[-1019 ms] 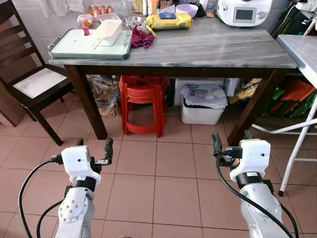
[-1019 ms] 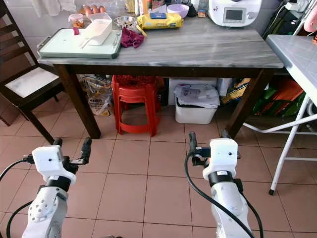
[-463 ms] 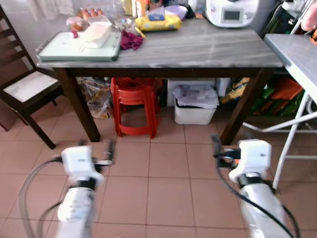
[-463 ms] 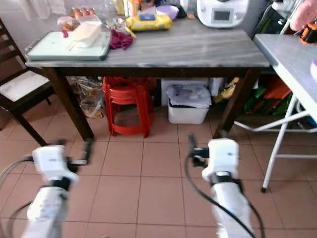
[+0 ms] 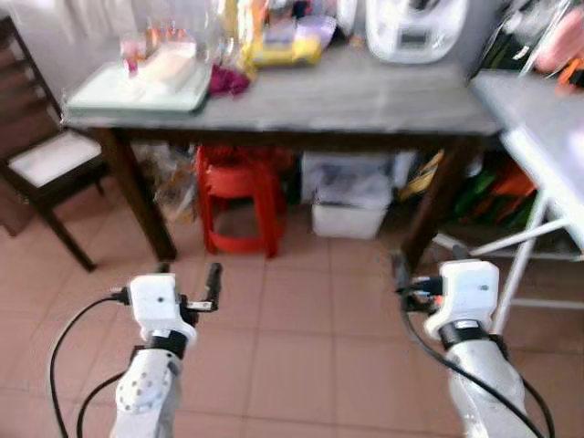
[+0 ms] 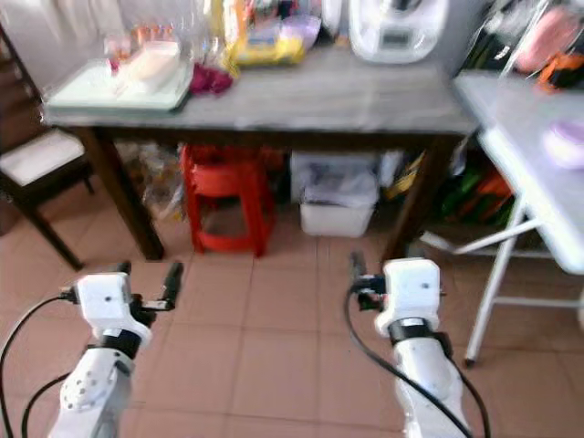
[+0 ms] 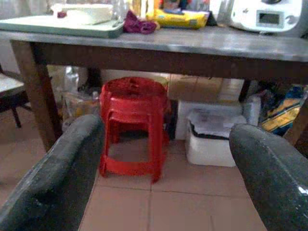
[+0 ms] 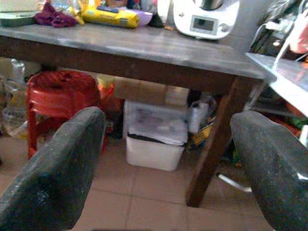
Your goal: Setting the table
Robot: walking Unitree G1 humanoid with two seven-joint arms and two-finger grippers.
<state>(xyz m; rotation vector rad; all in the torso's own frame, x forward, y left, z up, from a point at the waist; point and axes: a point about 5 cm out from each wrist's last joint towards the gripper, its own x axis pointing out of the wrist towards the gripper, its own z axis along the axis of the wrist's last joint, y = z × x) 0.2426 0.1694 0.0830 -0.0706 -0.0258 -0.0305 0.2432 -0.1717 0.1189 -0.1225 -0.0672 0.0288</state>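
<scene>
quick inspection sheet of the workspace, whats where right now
surface: grey-topped table, wooden legs; white folding table on the robot's right
job's things: green tray with a white container on it
clutter: maroon cloth, yellow packet, white appliance
grippers: left claw and right claw open, empty, over the floor
cables: black cable looping off the left arm
surroundings: red stool and white bin under the table, dark chair
</scene>
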